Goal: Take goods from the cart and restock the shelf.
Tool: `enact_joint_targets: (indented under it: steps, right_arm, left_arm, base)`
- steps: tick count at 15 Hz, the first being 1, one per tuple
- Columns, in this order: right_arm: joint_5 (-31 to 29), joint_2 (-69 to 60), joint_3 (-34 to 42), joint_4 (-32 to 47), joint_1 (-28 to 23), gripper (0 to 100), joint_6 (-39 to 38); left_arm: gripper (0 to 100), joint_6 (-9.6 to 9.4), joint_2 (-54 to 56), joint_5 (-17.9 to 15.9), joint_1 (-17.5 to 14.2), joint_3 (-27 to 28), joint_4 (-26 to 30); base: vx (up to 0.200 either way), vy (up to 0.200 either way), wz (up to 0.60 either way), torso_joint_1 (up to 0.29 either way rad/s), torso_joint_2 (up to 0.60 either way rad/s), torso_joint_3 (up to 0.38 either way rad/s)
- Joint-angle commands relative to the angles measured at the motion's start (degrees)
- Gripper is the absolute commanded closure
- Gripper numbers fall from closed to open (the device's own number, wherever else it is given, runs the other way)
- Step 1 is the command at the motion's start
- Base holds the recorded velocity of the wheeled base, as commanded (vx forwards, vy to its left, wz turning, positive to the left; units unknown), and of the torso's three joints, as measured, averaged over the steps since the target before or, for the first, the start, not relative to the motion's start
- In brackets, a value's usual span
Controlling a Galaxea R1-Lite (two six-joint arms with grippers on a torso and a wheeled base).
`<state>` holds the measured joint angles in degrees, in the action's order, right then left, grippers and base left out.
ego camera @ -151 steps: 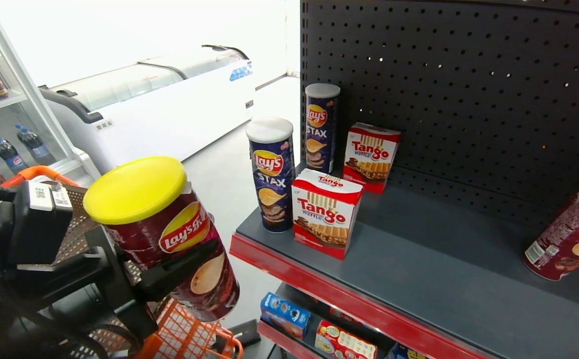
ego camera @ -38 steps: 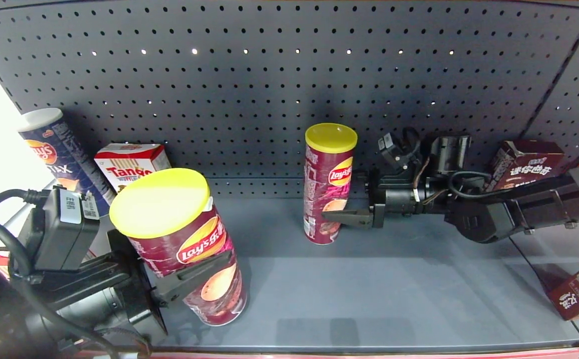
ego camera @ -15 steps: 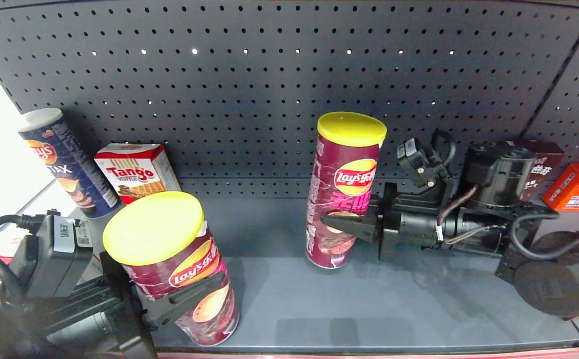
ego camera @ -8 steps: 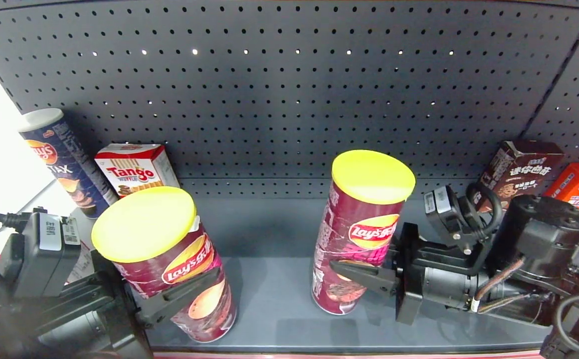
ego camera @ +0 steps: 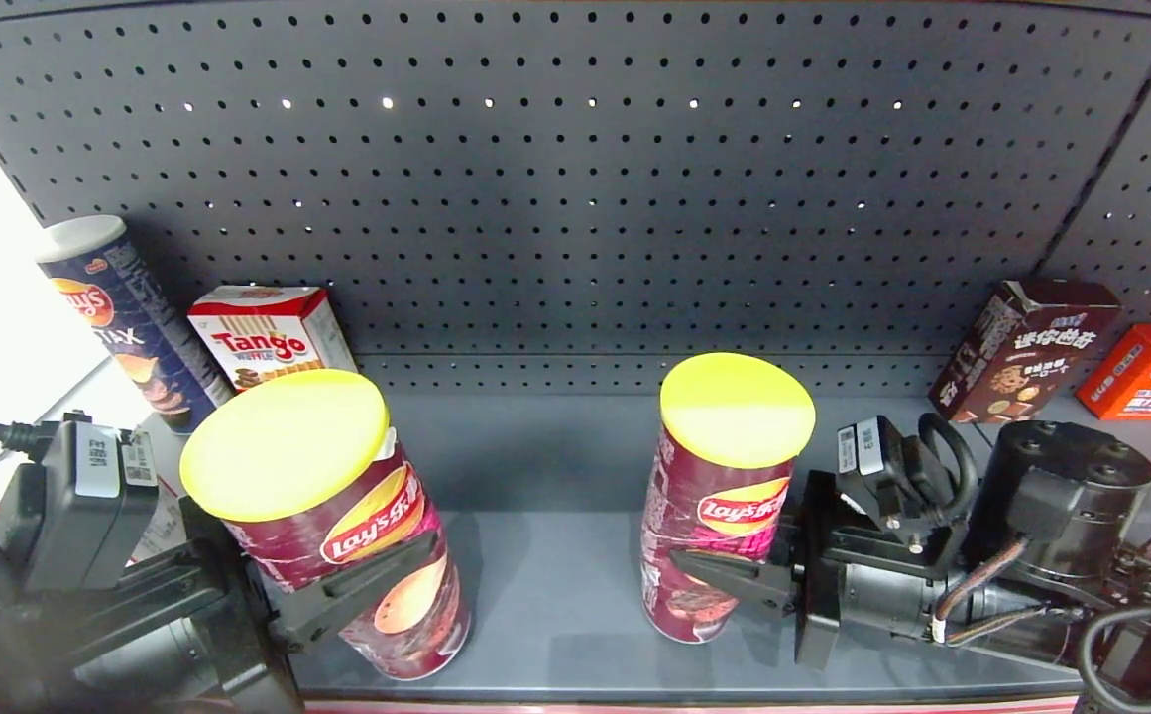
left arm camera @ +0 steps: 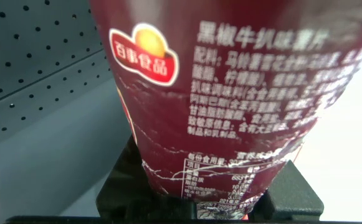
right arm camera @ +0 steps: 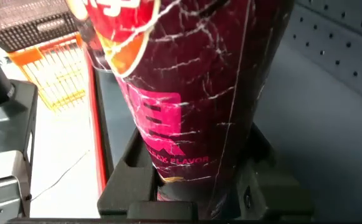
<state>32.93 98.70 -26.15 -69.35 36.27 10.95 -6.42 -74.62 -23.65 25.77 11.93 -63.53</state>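
Two maroon chip cans with yellow lids are held over the grey shelf (ego camera: pixel 555 585). My left gripper (ego camera: pixel 387 580) is shut on the left can (ego camera: pixel 337 516), which tilts at the shelf's front left; its printed side (left arm camera: pixel 230 93) rises out of the left gripper (left arm camera: pixel 205 199). At the front, right of centre, my right gripper (ego camera: pixel 724 585) is shut on the lower part of the second can (ego camera: pixel 724 496), which stands nearly upright. Its base is at or just above the shelf. From the wrist, that can (right arm camera: pixel 199 93) sits between the right gripper's (right arm camera: pixel 199 186) jaws.
A blue chip can (ego camera: pixel 124 317) and a wafer box (ego camera: pixel 273 337) stand at the back left. A dark brown box (ego camera: pixel 1026 347) and an orange box (ego camera: pixel 1145 372) stand at the back right. The pegboard (ego camera: pixel 575 198) closes the back. The orange cart (right arm camera: pixel 50 68) is beside the shelf.
The right gripper has brought its can from near the pegboard toward the shelf's front, then down a little. The left arm with its can has moved over the shelf.
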Motion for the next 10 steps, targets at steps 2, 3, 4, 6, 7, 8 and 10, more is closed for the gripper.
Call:
enact_joint_targets:
  steps: [2,3,4,6,7,8,10]
  right_arm:
    - [-0.1,1.1,0.1,-0.1,-0.1,100,0.1]
    - [-0.1,1.1,0.4,-0.1,-0.1,100,0.1]
    - [-0.1,1.1,0.7,-0.3,-0.1,0,0.2]
    - [-0.4,0.7,0.9,-0.3,-0.2,0,1.0]
    - [-0.5,0.4,1.2,-0.3,-0.3,0,1.0]
    - [-0.5,0.4,1.2,-0.3,-0.4,0,1.1]
    - [-0.8,-1.8,2.5,-0.3,-0.8,0,1.3]
  left_arm:
    - [100,0.01,-0.1,0.0,0.0,-0.4,0.0]
    - [100,0.01,-0.1,0.0,0.0,-0.4,0.0]
    - [100,0.01,-0.1,0.0,0.0,-0.4,0.0]
    - [100,0.01,-0.1,0.0,0.0,-0.6,0.0]
    - [100,0.01,-0.1,0.0,0.0,-0.7,0.0]
    - [100,0.01,-0.1,0.0,0.0,-0.7,0.0]
    - [100,0.01,-0.1,0.0,0.1,-0.7,0.0]
  base:
    - [0.000,0.000,0.00,0.000,0.00,0.000]
    - [0.000,0.000,0.00,0.000,0.00,0.000]
    - [0.000,0.000,0.00,0.000,0.00,0.000]
    - [0.000,0.000,0.00,0.000,0.00,0.000]
    - [0.000,0.000,0.00,0.000,0.00,0.000]
    - [0.000,0.000,0.00,0.000,0.00,0.000]
    - [0.000,0.000,0.00,0.000,0.00,0.000]
